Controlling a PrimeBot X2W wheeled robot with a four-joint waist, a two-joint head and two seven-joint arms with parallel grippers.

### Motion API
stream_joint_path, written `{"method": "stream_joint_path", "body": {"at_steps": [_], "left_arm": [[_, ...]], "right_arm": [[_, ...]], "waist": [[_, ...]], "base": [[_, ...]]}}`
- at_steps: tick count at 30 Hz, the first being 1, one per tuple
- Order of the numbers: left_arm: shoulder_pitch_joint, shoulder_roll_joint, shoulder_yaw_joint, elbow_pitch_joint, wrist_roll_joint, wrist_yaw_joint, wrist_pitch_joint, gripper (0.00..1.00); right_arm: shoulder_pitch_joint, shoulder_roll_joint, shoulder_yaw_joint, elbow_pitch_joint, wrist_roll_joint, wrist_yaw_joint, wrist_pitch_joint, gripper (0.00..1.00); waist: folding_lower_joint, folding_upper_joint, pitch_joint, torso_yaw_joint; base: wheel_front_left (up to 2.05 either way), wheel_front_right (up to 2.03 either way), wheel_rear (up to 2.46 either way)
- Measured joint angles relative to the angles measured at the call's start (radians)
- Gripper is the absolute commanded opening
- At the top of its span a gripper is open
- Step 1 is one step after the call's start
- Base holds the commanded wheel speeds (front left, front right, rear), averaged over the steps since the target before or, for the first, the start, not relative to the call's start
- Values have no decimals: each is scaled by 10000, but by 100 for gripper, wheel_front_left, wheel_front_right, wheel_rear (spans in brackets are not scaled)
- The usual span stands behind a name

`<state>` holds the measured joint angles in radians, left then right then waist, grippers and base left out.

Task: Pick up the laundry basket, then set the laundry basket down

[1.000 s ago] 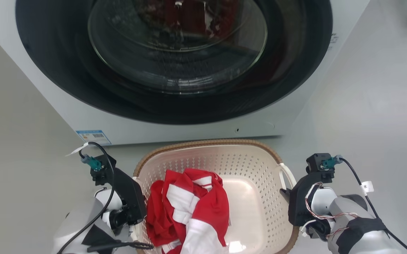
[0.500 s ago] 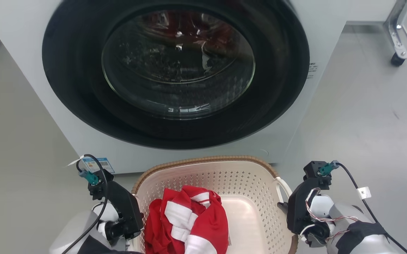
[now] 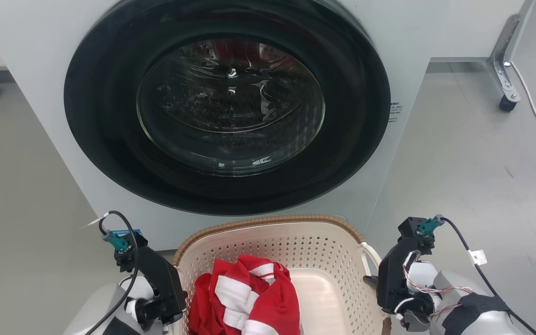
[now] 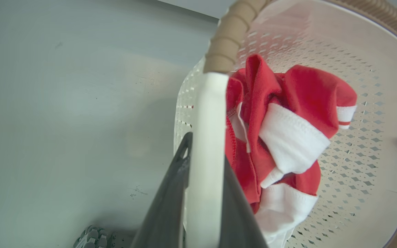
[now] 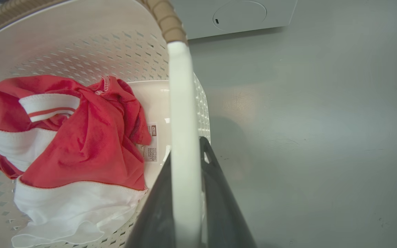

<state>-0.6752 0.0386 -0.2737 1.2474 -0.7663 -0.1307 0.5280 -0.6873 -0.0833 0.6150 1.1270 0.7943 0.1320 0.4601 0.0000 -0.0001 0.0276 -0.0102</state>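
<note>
One laundry basket, left fingers, right fingers clamping two handles, perhaps one garment

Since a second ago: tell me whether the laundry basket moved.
Yes, upward. The laundry basket rim now lies above the blue sticker on the washing machine; a second ago it lay below it. The camera shifted too.

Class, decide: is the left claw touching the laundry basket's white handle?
Touching. In the left wrist view the left claw has its dark fingers pressed against both sides of the white handle of the laundry basket, with no gap.
</note>
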Motion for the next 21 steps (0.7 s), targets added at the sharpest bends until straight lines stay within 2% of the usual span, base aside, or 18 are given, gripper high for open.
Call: {"method": "stream_joint_path", "body": {"at_steps": [21], "left_arm": [[72,77,-107,-38,-334,0,73,0]], "right_arm": [[0,-40,293,-35,441,0,309,0]], "waist": [[0,1,-108,51]], "base": [[0,0,0]]}}
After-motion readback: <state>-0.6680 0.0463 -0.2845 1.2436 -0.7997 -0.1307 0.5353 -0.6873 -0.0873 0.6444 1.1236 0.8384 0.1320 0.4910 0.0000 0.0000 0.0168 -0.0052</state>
